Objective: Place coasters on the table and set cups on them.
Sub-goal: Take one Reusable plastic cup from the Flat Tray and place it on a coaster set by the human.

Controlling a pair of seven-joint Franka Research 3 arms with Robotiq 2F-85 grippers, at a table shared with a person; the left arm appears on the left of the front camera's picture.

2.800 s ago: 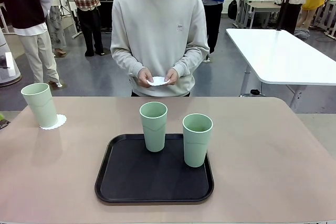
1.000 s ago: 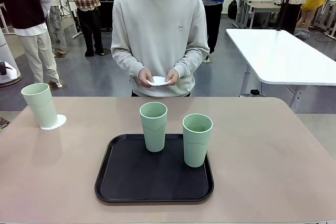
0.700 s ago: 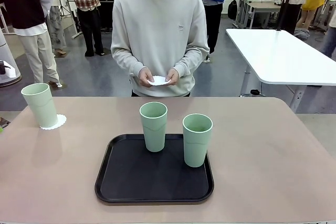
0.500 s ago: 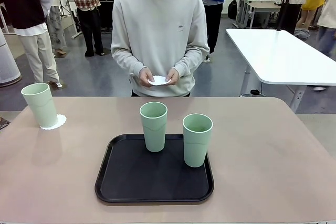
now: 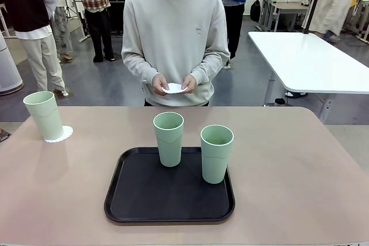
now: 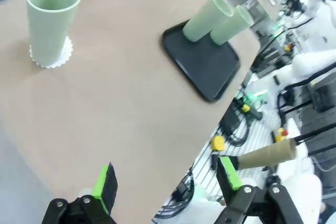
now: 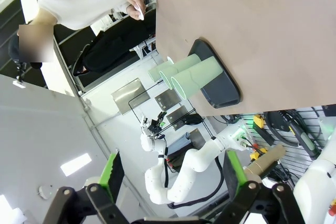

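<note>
Changed: nothing that matters; over the last few seconds every cup, the tray and the person's pose have stayed put; only passers-by in the far background have shifted.
Table (image 5: 300,171): you have one setting done at its far left corner; the rest of the tan top around the tray carries nothing.
Left cup (image 5: 44,114): upright on the first coaster (image 5: 62,134), whose lacy edge shows at the cup's right and near side; count this pair as finished.
Tray (image 5: 138,203): black, at the near centre of the table; it bears the middle cup (image 5: 168,138) by its far edge and the right cup (image 5: 217,153) to the right of that and nearer; both upright, apart from each other, neither on a coaster yet.
Held coaster (image 5: 173,89): pinched between the person's hands (image 5: 158,84) at waist height, beyond the table's far edge; whether it is one doily or two stacked, you cannot tell.
Left gripper (image 6: 167,177): fingers spread wide with nothing between them; held over the table's edge, well apart from the left cup.
Right gripper (image 7: 173,174): fingers likewise apart and empty; well clear of the tray.
Meaning: the task looks paused at about a third done; my judgement is that you should wait for the person to lay the next coaster on the table before sending either arm for a tray cup.
</note>
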